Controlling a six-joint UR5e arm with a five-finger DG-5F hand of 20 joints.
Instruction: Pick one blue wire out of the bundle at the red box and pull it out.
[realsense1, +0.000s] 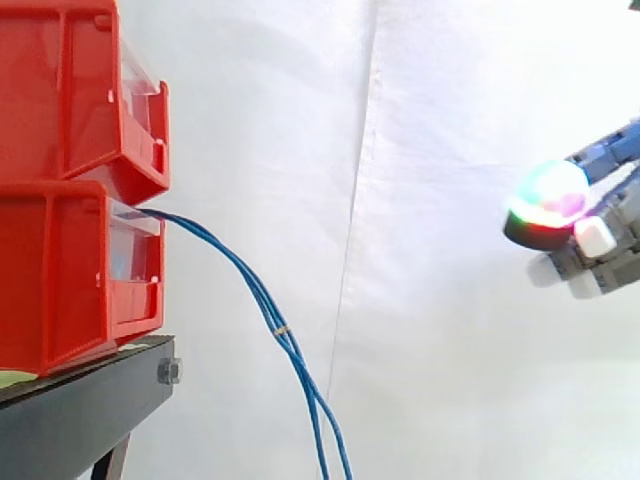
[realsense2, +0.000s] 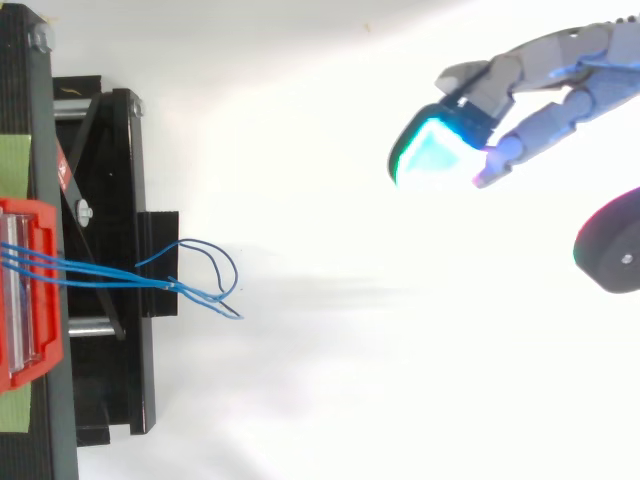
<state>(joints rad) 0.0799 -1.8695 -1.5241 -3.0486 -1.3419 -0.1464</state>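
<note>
Blue wire bundle (realsense1: 262, 300) hangs from lower red box (realsense1: 60, 270), frame left, untouched. I see the hand (realsense2: 540, 60) at right, fingers relaxed, holding nothing, well apart. Picking and pulling all remain.

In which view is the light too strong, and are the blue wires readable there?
Top view: the white background is glaring around the hand, yet the blue wires show clearly. Side view: the curtain is evenly lit; one glowing fingertip flares brightly.
</note>
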